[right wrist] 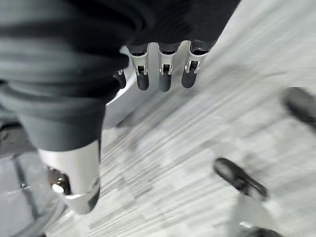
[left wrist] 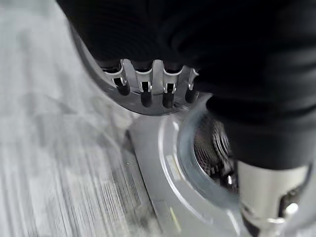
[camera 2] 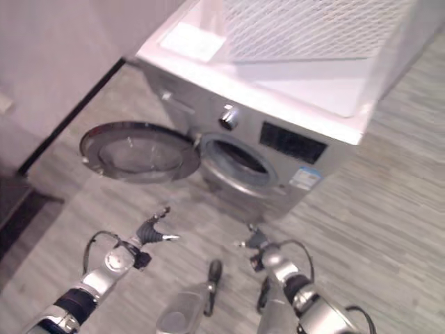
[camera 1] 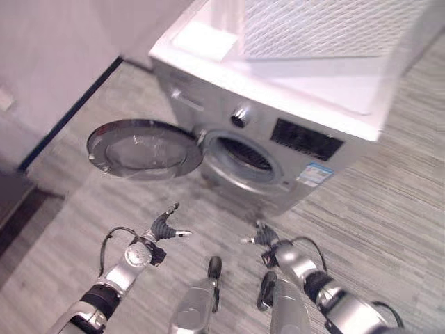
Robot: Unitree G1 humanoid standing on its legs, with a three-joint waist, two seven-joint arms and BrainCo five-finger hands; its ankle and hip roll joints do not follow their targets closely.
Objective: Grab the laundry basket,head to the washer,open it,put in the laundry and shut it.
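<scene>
We're facing the washer [camera 1: 278, 132], its door [camera 1: 142, 148] swung wide at 10 o'clock, drum free for loading. Left hand [camera 1: 164, 227] and right hand [camera 1: 262, 235] hang low w/ relaxed fingers, holding nothing. The white basket [camera 1: 327, 28] sits atop the washer at 12 o'clock.

Both arms reach forward and low, elbows bent, hands held apart at about the same height. The left hand [camera 1: 165, 227] has its fingers [left wrist: 143, 91] straight and spread, thumb out to the side, holding nothing. The right hand [camera 1: 263, 236] is likewise relaxed, fingers [right wrist: 164, 79] extended, palm empty.
</scene>
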